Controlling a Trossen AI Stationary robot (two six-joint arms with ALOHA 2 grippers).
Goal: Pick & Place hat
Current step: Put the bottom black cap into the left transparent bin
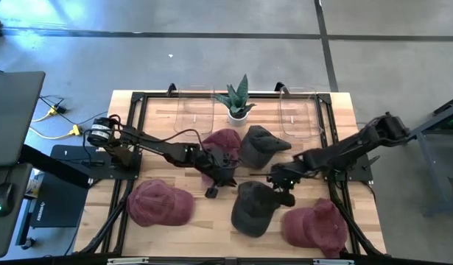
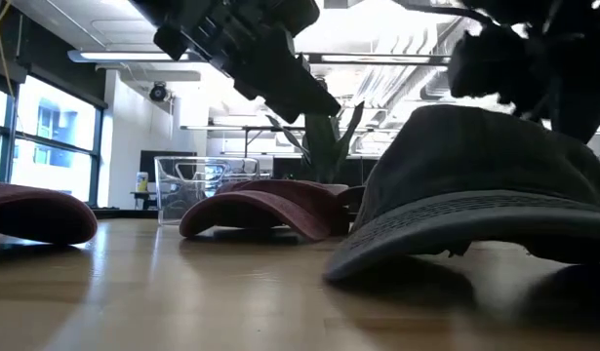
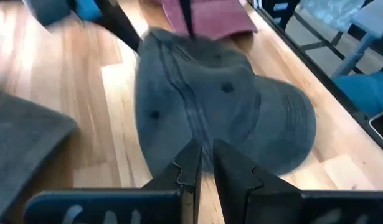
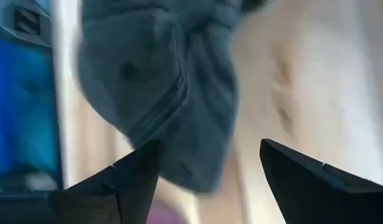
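1. At the middle of the high view, we are seeing the left end effector (image 1: pixel 211 190) hanging over the wooden counter (image 1: pixel 160 121), just left of a grey hat (image 1: pixel 253 208) lying in the lower centre of the frame.
2. In the left wrist view we are looking past its two dark fingers (image 3: pixel 190 163), which are standing nearly together with only a thin gap; nothing is sitting between them, and the grey hat (image 3: pixel 222 106) is lying just beyond the tips.
3. To the right of centre in the high view, we are finding the right end effector (image 1: pixel 279 179) hovering at the upper right edge of that same grey hat.
4. In the right wrist view its fingers (image 4: pixel 132 177) are spread wide apart, holding nothing, with the grey hat (image 4: pixel 160 87) covering the upper left and middle of the frame beyond them.
5. Across the high view we are counting more hats: a second grey hat (image 1: pixel 259 145) above centre, a maroon hat (image 1: pixel 220 141) just left of it and partly under the left arm, another maroon hat (image 1: pixel 158 204) at lower left, and a third maroon hat (image 1: pixel 314 226) at lower right.
6. Along the top edge of the counter we are seeing two clear bins (image 1: pixel 194 110) flanking a small potted plant (image 1: pixel 238 99).
7. In the low view the grey hat (image 2: pixel 485 195) is looming at right, resting on the counter (image 2: pixel 182 292).
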